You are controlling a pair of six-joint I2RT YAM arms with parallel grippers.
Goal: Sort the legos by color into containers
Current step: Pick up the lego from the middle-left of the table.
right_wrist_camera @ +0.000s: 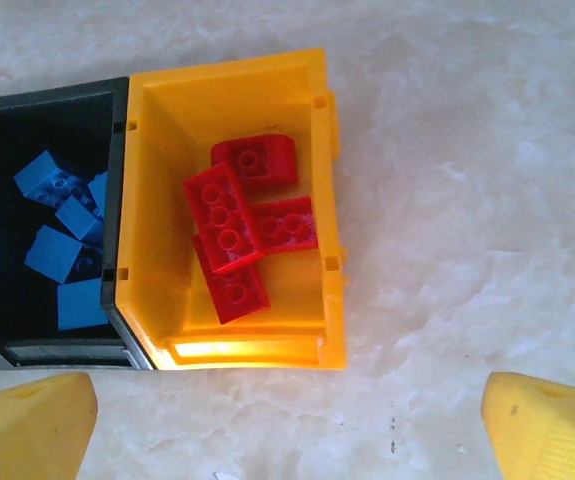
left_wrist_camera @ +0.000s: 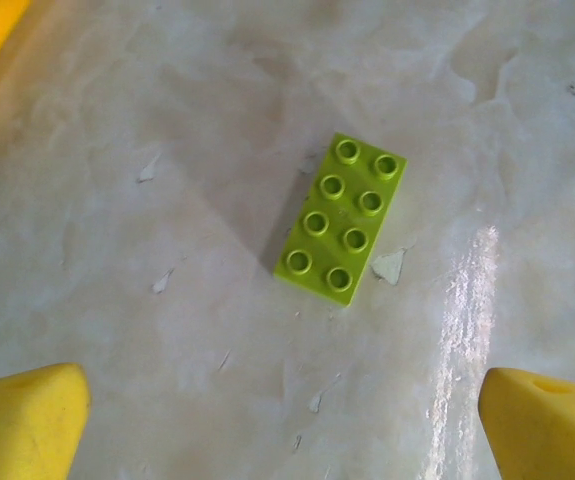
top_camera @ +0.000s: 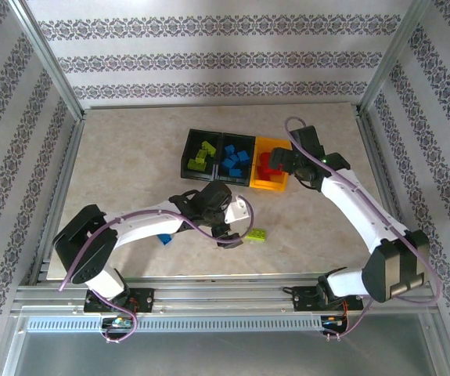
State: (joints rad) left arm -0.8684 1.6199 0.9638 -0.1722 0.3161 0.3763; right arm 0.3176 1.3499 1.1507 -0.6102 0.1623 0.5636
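A: Nearest the bases first. Anything loose?
B: One blue lego (top_camera: 164,239) on the table (top_camera: 123,172), just beside the left forearm. Further right, a lime green lego (left_wrist_camera: 342,218), flat, studs up.
A: State of the left gripper (left_wrist_camera: 282,435)?
B: Spread wide, holding nothing. Hangs above the table, yellow pads (left_wrist_camera: 22,425) at both bottom corners of the wrist view.
A: Lime green lego relative to it?
B: Sits ahead of the tips, between their lines, touching neither. Long axis skewed against the jaw line. In the top view, just right of the gripper and apart from it.
A: Containers?
B: Further out, three joined in a row. In the left black bin (top_camera: 187,150): lime legos (top_camera: 203,155). In the middle black bin (right_wrist_camera: 2,130): several blue legos (right_wrist_camera: 62,215). In the yellow-orange bin (right_wrist_camera: 157,140): four red legos (right_wrist_camera: 225,220), piled loosely.
A: And the right gripper (right_wrist_camera: 287,435)?
B: Parted wide too, empty. Hovers at the edge of the yellow-orange bin. Red pile ahead of the tips, clear of both pads.
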